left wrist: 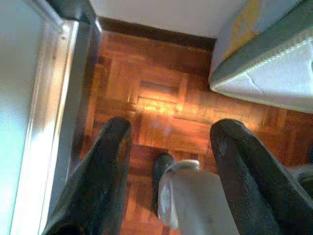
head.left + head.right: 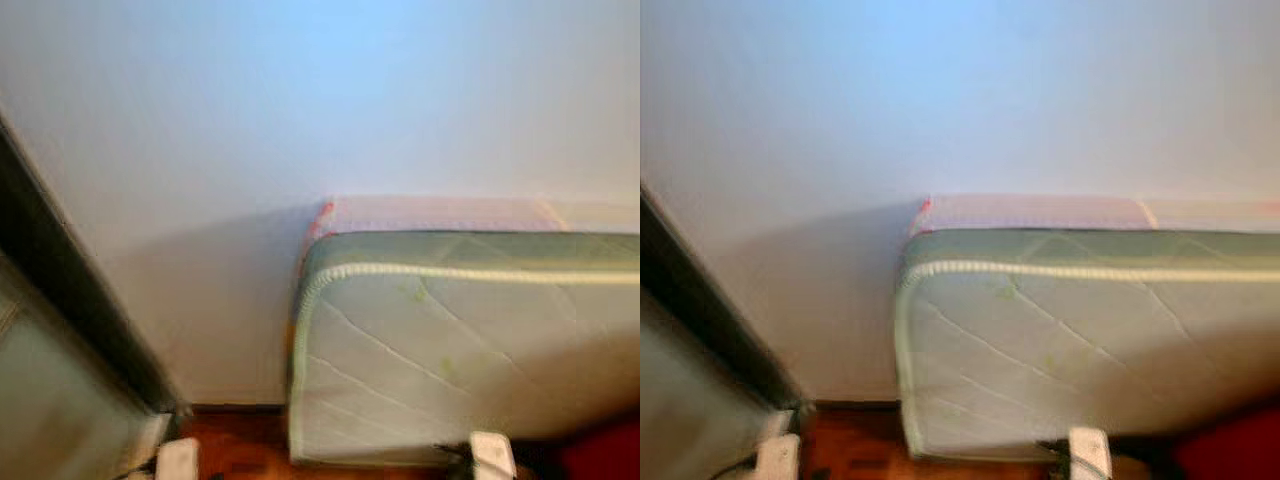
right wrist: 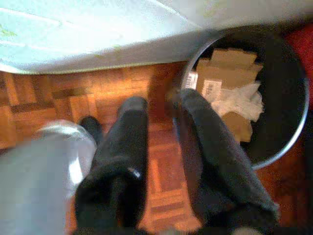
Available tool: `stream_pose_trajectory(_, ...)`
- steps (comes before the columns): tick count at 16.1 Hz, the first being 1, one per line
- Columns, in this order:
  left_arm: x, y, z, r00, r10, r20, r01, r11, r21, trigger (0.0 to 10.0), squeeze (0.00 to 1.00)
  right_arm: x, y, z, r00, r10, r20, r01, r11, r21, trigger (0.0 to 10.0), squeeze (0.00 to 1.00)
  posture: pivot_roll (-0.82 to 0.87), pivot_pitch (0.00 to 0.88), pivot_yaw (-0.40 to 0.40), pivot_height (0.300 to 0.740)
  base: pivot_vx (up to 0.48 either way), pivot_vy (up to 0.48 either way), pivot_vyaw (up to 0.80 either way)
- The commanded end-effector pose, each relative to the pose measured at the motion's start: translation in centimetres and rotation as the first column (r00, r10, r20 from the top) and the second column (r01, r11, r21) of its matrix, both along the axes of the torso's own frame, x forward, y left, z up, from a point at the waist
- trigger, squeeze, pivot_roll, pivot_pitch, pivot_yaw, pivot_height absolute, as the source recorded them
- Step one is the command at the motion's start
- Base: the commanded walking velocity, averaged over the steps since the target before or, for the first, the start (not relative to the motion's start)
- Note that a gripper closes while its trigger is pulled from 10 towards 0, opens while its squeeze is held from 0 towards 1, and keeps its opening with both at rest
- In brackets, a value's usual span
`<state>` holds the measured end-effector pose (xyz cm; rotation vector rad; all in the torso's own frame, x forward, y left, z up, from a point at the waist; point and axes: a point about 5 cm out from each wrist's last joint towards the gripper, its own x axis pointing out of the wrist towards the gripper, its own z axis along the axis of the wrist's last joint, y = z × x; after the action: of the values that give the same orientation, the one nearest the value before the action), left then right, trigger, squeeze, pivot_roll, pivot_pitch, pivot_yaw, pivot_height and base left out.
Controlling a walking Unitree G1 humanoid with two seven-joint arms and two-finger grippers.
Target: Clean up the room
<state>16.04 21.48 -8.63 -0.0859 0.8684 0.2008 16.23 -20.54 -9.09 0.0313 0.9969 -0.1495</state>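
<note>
A round dark bin (image 3: 293, 132) stands on the parquet beside the mattress. It holds cardboard scraps (image 3: 225, 68) and crumpled white paper (image 3: 239, 103). My right gripper (image 3: 160, 100) hangs open just beside the bin's rim, above the floor, with nothing between its fingers. My left gripper (image 1: 171, 126) is open too, pointing down at bare parquet (image 1: 156, 93) near the door frame, and holds nothing. Below each gripper I see one of my own silver legs with a black foot (image 1: 164, 166).
A pale green quilted mattress (image 2: 450, 340) leans on its side against the white wall (image 2: 300, 100). A dark door frame (image 2: 70, 290) runs down the left. Something red (image 2: 600, 450) lies low on the right. Open parquet lies between the frame and the mattress.
</note>
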Motion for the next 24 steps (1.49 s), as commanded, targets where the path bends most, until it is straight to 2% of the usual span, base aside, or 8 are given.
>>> stream_pose_trajectory(1, 4.13, -1.93, 1.22, 0.997, -0.073, -0.035, 0.072, 0.997, -0.025, 10.0, 0.00, 2.26, -6.09, 2.71, 0.999, -0.011, 0.040, 0.008, 0.997, 0.083, 10.0, 0.00, 0.01, 0.000, -0.029, 0.740, 0.000, 0.000, -0.78)
stream_pose_trajectory(14, 3.90, -1.93, 1.10, 0.996, -0.077, -0.040, 0.076, 0.997, -0.026, 10.0, 0.00, 2.04, -6.04, 2.60, 0.999, -0.002, 0.036, -0.001, 0.997, 0.083, 10.0, 0.00, 0.01, 0.000, -0.022, 0.740, 0.000, 0.000, -0.77)
stream_pose_trajectory(24, 4.17, -1.79, 1.26, 0.996, -0.085, -0.039, 0.085, 0.996, 0.002, 10.0, 0.00, 2.41, -6.02, 2.79, 0.997, -0.041, 0.072, 0.034, 0.994, 0.100, 10.0, 0.00, 0.01, 0.000, -0.026, 0.740, 0.000, 0.000, -0.07)
